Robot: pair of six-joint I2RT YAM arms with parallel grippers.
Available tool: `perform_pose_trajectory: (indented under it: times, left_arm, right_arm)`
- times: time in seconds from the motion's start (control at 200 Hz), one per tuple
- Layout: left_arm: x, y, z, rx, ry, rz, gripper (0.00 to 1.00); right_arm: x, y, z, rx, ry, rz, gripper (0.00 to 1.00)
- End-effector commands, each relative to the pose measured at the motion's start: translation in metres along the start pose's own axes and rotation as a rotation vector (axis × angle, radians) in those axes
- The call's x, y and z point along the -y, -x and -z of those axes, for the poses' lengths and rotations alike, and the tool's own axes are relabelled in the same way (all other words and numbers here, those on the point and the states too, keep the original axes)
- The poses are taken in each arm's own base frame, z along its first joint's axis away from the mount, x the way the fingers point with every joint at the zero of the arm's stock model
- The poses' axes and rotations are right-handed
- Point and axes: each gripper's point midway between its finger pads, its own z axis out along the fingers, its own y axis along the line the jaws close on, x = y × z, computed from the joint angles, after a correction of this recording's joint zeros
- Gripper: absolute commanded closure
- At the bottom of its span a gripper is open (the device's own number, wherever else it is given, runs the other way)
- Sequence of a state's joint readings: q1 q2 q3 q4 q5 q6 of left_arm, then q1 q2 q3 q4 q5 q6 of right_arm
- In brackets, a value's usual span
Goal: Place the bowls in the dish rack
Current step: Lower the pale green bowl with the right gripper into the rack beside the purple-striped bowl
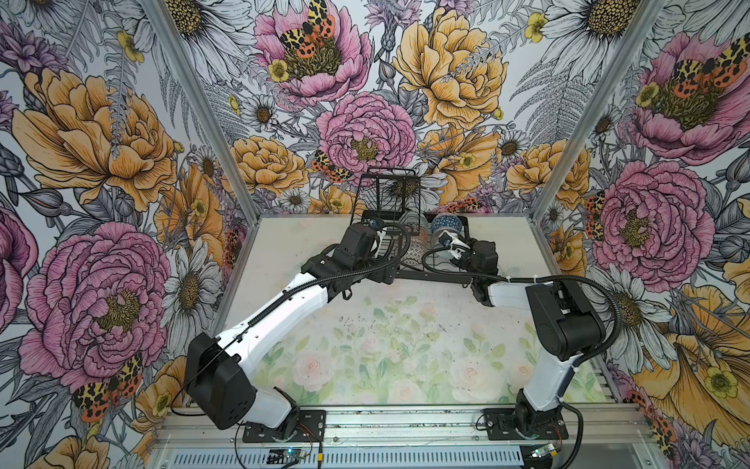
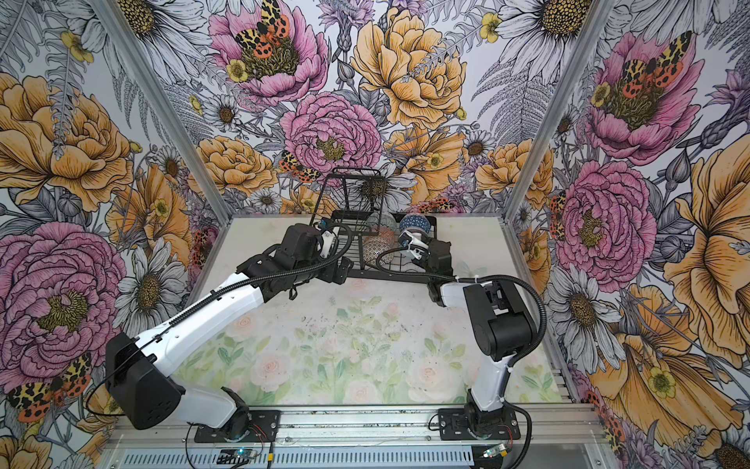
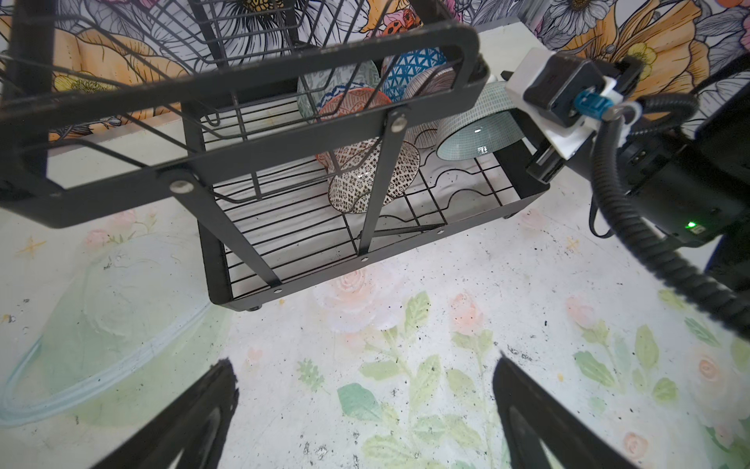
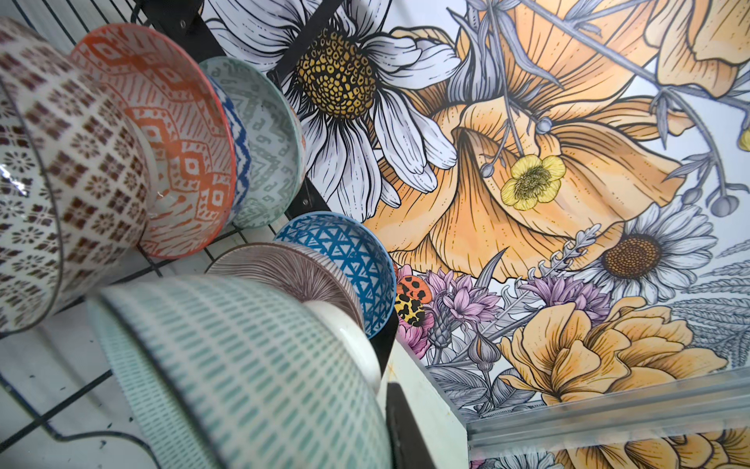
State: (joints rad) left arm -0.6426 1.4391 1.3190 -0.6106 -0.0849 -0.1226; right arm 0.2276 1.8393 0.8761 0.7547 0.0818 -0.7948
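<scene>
Bowls (image 3: 365,178) crowd the rack (image 3: 219,260); right gripper (image 1: 443,240) clamps the teal bowl (image 4: 251,365) (striped bowl (image 4: 292,272) just beside); left gripper (image 3: 365,363) gapes, empty.

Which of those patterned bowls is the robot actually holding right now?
The pale teal bowl with small dashes, pinched at its rim by the right end effector. The other five sit on edge in the dish rack, ungripped.

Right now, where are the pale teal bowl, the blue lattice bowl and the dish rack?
pale teal bowl (image 4: 243,365): right wrist view, on its dashed outer wall.
blue lattice bowl (image 4: 345,260): right wrist view, on its patterned wall.
dish rack (image 3: 406,245): left wrist view, on its solid lower rim.
</scene>
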Motion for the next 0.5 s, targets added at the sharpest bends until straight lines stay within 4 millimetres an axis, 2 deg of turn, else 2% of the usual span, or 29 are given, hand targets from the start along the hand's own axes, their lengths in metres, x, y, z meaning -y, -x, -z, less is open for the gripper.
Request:
perform_pose_trajectory:
  times: [0.0, 0.495]
  left_arm:
    - [-0.005, 0.002, 0.007, 0.016, 0.004, -0.008, 0.01]
    - [-0.005, 0.003, 0.005, 0.013, 0.001, -0.015, 0.01]
  right_arm:
    - [0.021, 0.014, -0.002, 0.07, -0.085, 0.01, 1.0]
    - [-0.004, -0.004, -0.015, 0.056, -0.004, 0.082, 1.0]
